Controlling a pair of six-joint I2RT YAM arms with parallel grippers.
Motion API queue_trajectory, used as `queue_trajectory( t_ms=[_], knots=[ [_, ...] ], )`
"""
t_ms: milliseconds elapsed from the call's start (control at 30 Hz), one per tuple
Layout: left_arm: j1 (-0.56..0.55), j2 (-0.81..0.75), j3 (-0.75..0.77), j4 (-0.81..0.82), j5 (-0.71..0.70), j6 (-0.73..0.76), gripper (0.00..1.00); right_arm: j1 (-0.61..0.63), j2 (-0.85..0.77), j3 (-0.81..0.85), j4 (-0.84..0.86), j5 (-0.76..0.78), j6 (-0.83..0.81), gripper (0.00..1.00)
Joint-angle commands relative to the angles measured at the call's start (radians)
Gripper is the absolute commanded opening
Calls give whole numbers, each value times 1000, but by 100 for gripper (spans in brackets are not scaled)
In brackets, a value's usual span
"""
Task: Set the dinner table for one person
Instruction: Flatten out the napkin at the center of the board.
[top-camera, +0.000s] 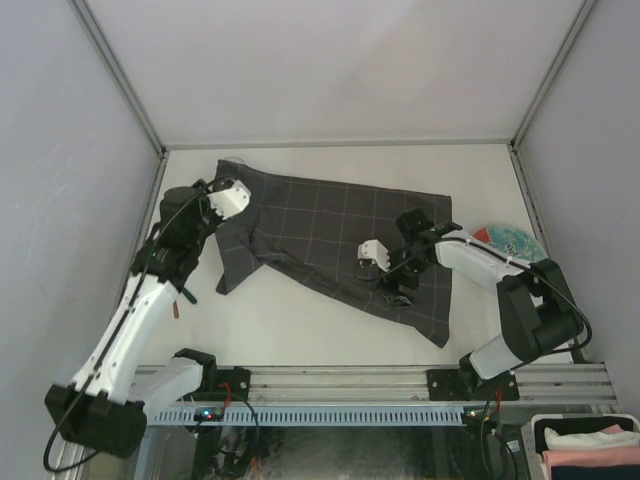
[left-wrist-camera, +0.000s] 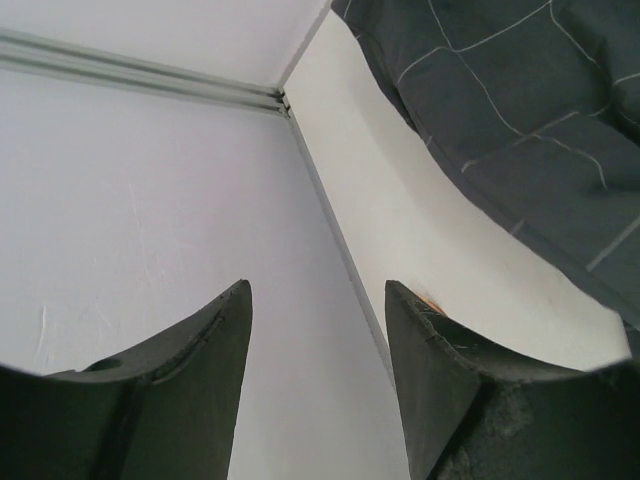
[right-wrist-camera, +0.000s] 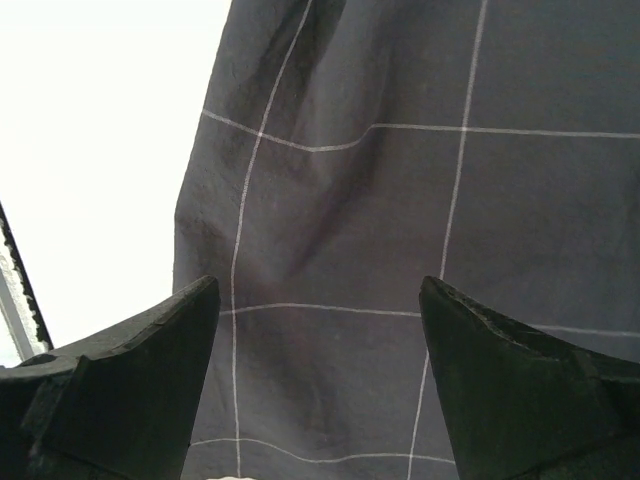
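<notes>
Top external: fixed, high above and behind the arm bases, tilted down and forward; far enough out to take in the whole dinner table (top-camera: 300, 320), both arms and the dark grey checked cloth (top-camera: 330, 230)

Left wrist: mounted behind the left gripper (left-wrist-camera: 315, 290), sighting out between its fingers, raised well above the tabletop; side wall (left-wrist-camera: 120, 200) and grey rail (left-wrist-camera: 335, 240) ahead of the jaws, cloth edge ahead on the right jaw's side

Right wrist: behind the right gripper (right-wrist-camera: 318, 282), facing down, very near; cloth fills the gap ahead of the jaws, bare table beyond the left jaw

Shared: all three views take in cloth and table; the two wrist views show different stretches of the cloth
</notes>
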Motion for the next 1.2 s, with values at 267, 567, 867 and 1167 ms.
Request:
queue_trajectory(
  t_ms=[267,567,867,1167],
  knots=[
    [-4,-317,-140,-170,35,-121,62,149,33,-16,10,102,-47,81],
    [-4,-378,-165,-211,64,-198,63,231,-24,-83,47,174,-20,87],
    [-3,-418,-178,-231,69,-221,63,256,6,-151,171,266,73,77],
    [-3,-475,-230,-264,80,-210,63,256,14,-143,113,252,54,0]
  ],
)
